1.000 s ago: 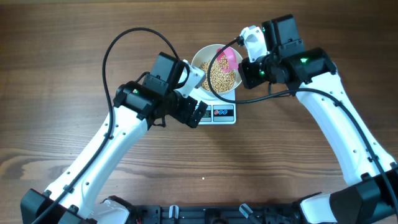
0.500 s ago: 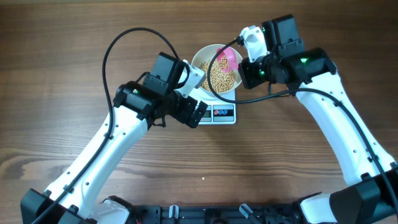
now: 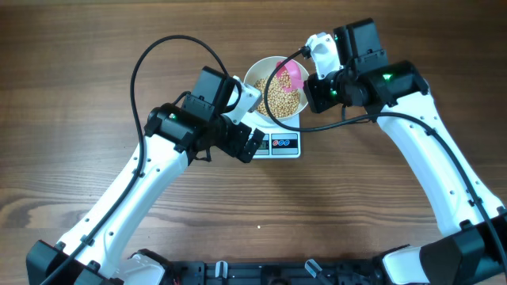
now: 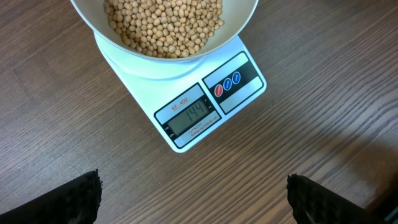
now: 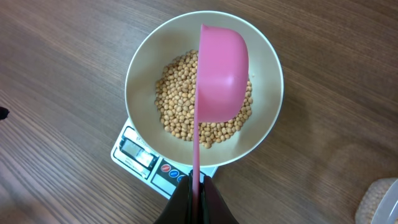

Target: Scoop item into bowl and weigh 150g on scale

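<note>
Nothing has moved: right gripper [image 5: 196, 190] clamped on pink scoop [image 5: 222, 68] over bowl [image 5: 144, 70], left gripper [image 4: 196, 199] apart, scale [image 4: 205, 99] showing 144, likely needing more beans [image 4: 161, 25].

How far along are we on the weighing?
Done: bowl sits on the scale with beans in it. In hand: right gripper holds the pink scoop tipped over the bowl. Still to do: the display reads 144, just short of target, so a few more beans are likely needed.

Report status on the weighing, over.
Left gripper open, empty, hovering before the scale. Right gripper shut on pink scoop, tipped over the bowl. Beans in bowl on scale, display reads 144, short of target. No obstruction seen.
</note>
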{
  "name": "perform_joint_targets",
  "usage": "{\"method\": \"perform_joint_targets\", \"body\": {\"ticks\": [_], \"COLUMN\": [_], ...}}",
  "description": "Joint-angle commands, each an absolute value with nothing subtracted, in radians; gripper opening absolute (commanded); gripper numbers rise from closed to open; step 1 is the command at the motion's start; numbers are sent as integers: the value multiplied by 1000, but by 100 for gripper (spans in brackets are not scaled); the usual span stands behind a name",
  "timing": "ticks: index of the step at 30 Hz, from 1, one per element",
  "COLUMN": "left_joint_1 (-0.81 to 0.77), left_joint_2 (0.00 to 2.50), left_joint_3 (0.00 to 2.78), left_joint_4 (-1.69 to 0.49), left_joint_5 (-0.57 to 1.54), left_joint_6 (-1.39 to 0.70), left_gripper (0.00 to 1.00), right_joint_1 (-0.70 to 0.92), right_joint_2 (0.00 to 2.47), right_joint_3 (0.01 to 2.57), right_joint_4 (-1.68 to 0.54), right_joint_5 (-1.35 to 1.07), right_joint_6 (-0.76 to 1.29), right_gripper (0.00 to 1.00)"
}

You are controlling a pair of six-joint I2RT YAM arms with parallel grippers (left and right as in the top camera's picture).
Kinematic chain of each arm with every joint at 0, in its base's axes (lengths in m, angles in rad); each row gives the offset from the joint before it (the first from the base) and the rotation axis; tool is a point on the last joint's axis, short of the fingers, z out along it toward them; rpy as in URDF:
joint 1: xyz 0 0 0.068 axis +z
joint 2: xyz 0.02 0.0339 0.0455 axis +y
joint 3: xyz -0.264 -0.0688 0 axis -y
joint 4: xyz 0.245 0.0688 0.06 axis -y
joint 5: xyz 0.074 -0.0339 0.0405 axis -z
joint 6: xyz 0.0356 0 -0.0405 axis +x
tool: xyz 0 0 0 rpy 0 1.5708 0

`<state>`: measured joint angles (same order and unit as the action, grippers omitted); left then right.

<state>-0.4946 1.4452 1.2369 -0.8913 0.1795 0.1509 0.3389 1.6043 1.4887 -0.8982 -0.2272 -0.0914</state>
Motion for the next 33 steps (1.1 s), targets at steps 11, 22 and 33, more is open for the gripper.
{"method": "perform_joint_targets", "body": {"ticks": [11,22,33], "left_joint_1": [-489,-489,-489], "left_joint_2": [1423,1423,1423], "left_joint_3": [1251,1251,1251], "left_joint_4": [-892,-892,-892], "left_joint_5": [174,174,174], "left_joint_6": [141,141,141], "left_gripper": [100,100,100], "right_joint_1": [343,343,343], "right_joint_2": [1584,1584,1584], "right_joint_3": [1518,1517,1517], "right_joint_4": [-899,-923,-926], "right_joint_5": [-242,-241,-248], "right_joint_6": [-107,-105,-103], "right_gripper": [4,4,4]}}
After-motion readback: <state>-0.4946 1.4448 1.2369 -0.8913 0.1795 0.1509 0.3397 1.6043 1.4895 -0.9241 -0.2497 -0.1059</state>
